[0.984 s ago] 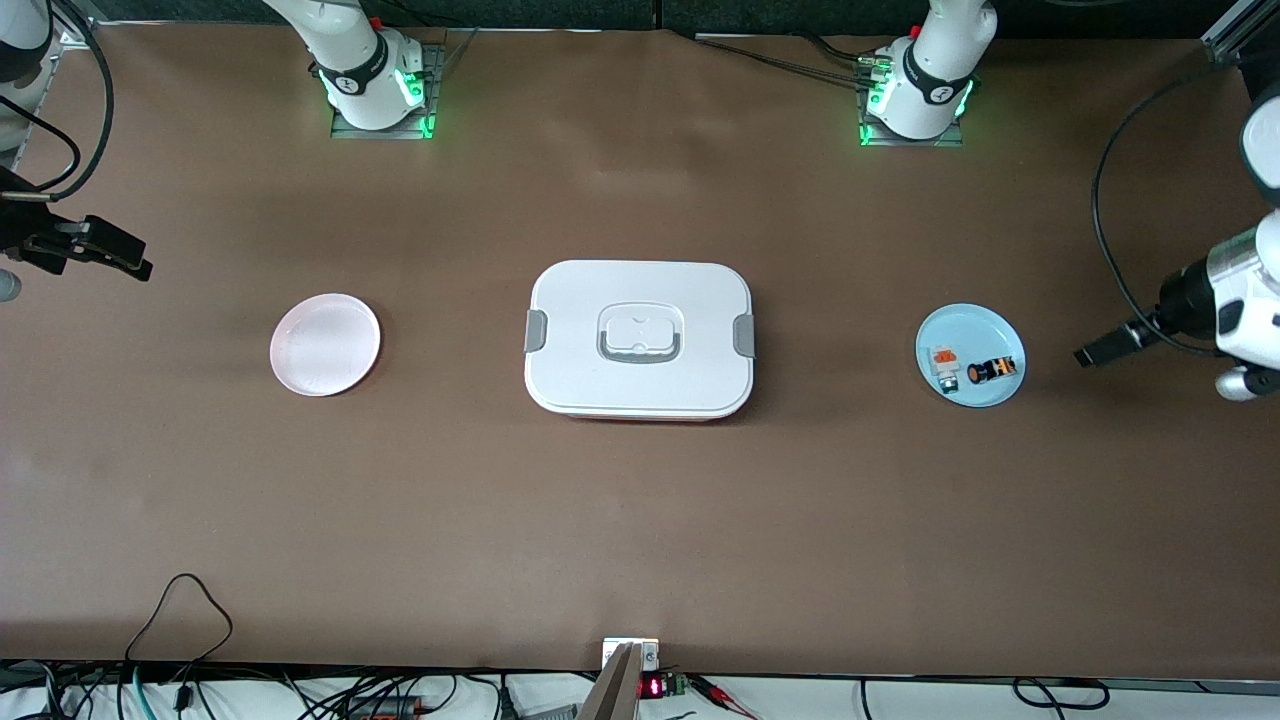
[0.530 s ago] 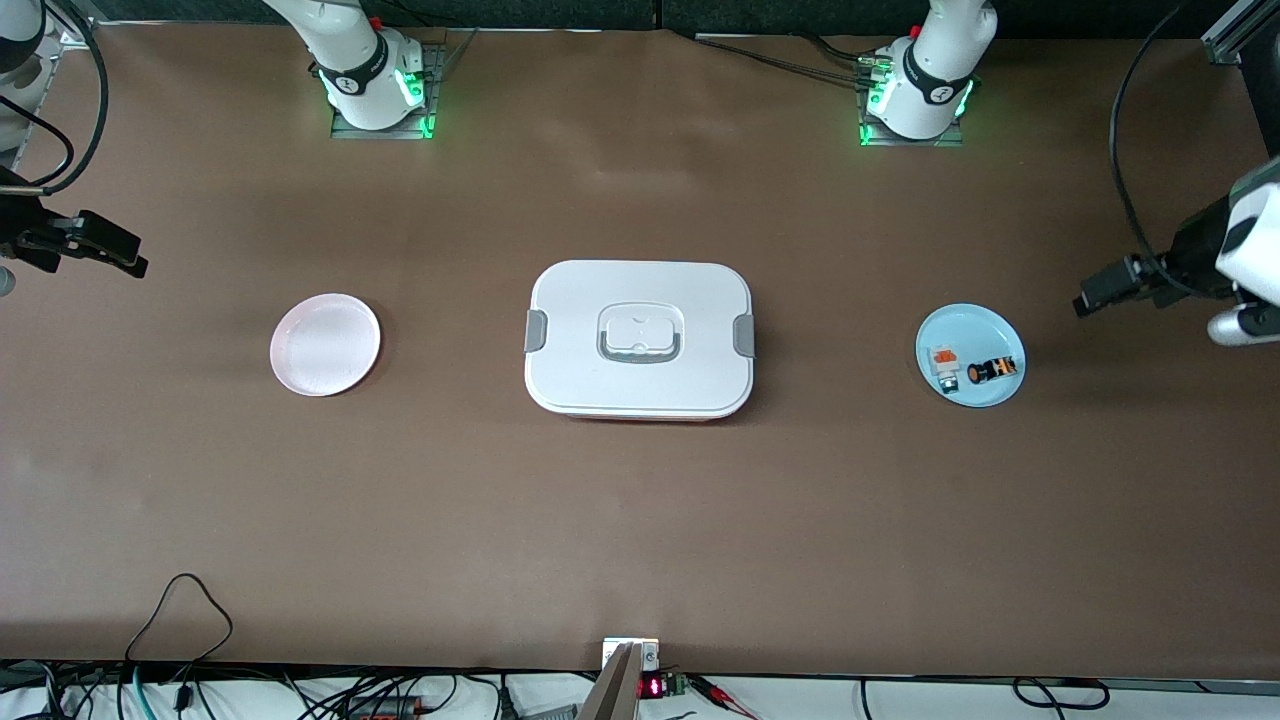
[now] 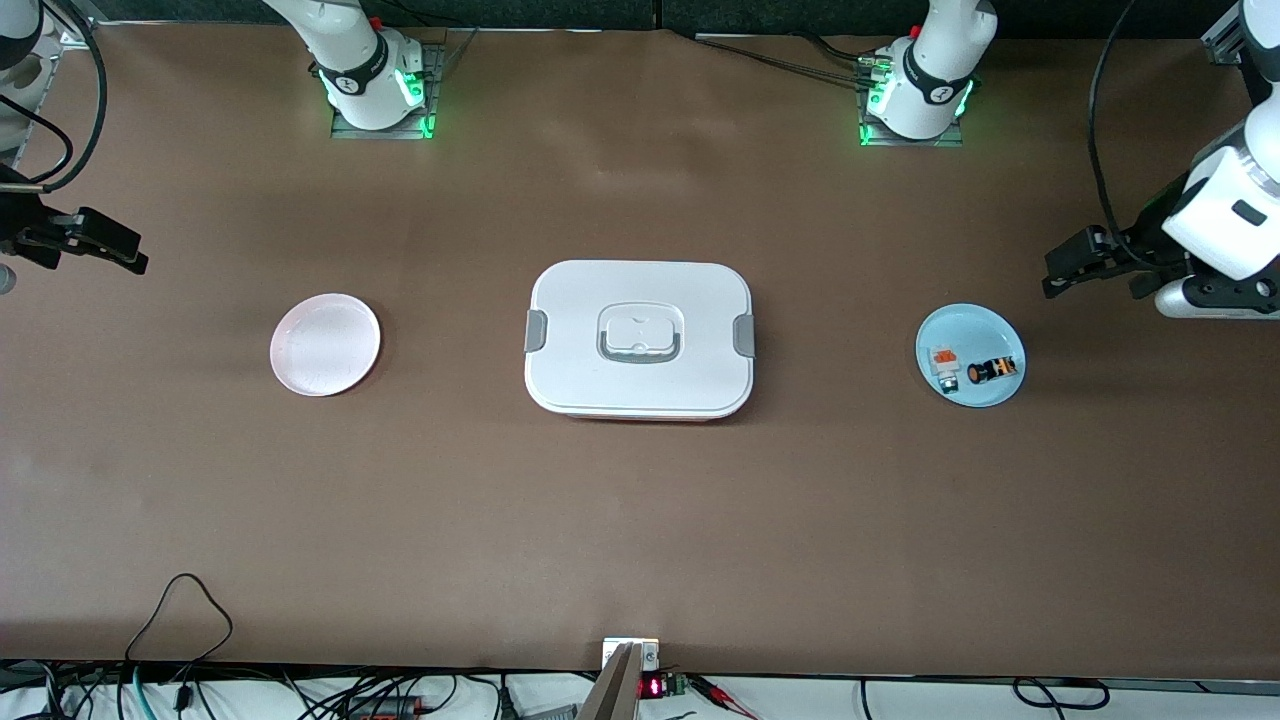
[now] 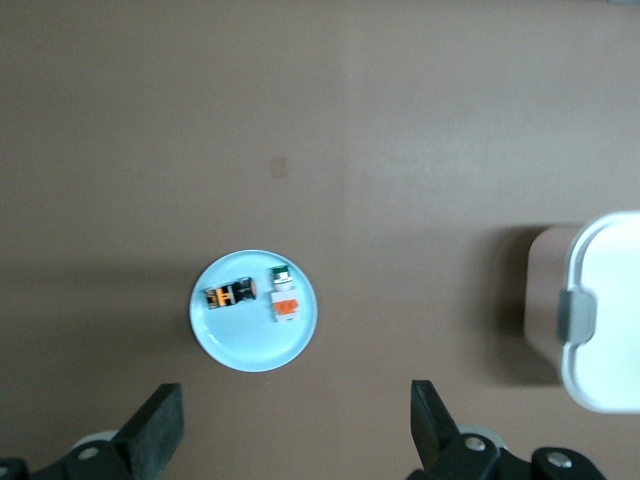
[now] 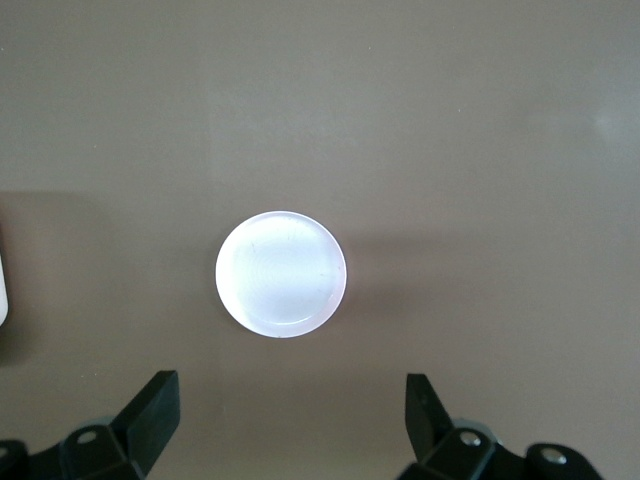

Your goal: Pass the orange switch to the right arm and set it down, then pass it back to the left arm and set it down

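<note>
Box (image 3: 639, 338) one, plates two, orange switch (image 3: 995, 369) one on blue plate (image 3: 970, 390), both tools wide, empty

No legible text, seemingly.

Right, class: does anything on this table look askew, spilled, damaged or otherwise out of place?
Nothing stands out. The box sits square and clasped mid-table, the orange switch and a small black-and-orange cylinder lie on the blue plate, and the pink plate is bare.

Pale pink plate (image 3: 325, 344), light blue plate (image 3: 985, 322), white-grey orange-topped block (image 3: 944, 364)
</note>
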Motion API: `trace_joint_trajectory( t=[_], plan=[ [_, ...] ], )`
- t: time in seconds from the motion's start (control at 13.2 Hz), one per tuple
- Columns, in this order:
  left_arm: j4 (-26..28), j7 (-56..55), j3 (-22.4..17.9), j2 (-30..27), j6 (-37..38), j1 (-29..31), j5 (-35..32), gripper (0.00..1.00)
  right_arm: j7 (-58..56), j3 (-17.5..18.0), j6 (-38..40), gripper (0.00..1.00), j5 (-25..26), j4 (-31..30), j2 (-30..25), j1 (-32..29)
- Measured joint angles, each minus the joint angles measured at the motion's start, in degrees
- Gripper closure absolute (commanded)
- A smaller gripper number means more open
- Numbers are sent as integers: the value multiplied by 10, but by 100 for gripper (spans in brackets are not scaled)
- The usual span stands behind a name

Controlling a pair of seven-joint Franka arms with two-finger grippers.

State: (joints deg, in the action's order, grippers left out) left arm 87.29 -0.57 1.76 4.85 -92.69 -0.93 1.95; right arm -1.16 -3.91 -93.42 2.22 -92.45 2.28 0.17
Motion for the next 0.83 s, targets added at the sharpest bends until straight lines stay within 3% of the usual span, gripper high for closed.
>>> trace_joint_trajectory(
  t=[0.3,0.83],
  plan=[
    [-8,61,-47,-3,23,8,0,0,-1,2,10,0,0,5,0,1],
    [-20,30,-37,-6,29,30,0,0,-1,2,12,0,0,8,0,1]
  ],
)
